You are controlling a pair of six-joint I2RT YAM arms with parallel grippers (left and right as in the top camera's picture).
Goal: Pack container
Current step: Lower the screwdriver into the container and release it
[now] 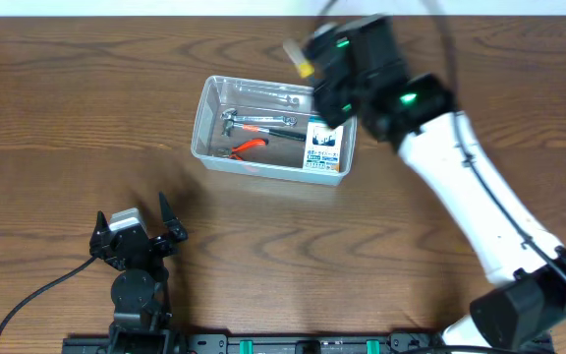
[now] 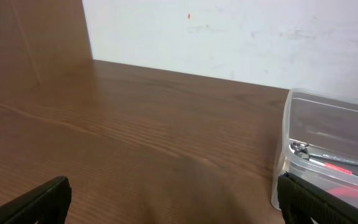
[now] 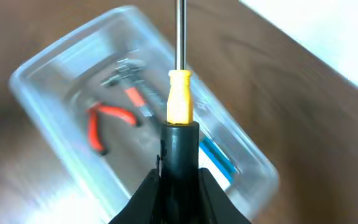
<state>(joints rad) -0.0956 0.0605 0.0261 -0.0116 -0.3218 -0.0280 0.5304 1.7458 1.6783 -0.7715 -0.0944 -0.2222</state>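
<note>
**Spotter:** Big picture first. You've got the wooden table [image 1: 67,118] running the full width, and your right arm [image 1: 480,187], the white one, reaches from the near right corner diagonally up toward the back.

**Caller:** And the container [image 1: 197,133]?

**Spotter:** It sits on the table, back of centre, long side running left to right. It's well ahead of your left gripper [image 1: 132,211] and off to its right. In your left wrist view, only its left end shows at the right edge.

**Caller:** What's that left gripper doing?

**Spotter:** It's parked well above the table near the front edge, fingers [image 2: 36,202] spread wide apart, nothing between them but bare wood.

**Caller:** What's inside the bin?

**Spotter:** A blue-and-white box [image 1: 324,147] stands at the right end. Left of it, red-handled pliers [image 1: 249,147] lie along the near wall, with another red-gripped tool [image 1: 258,121] in the middle and a steel wrench [image 1: 263,95] by the far wall.

**Caller:** And your right gripper [image 3: 179,134]?

**Spotter:** It's above the container's far right corner, blurred from overhead. The wrist view shows it clamped tight on the screwdriver [image 3: 179,96]. The yellow handle sticks out of the fingers, and the metal shaft points away over the open bin.
</note>
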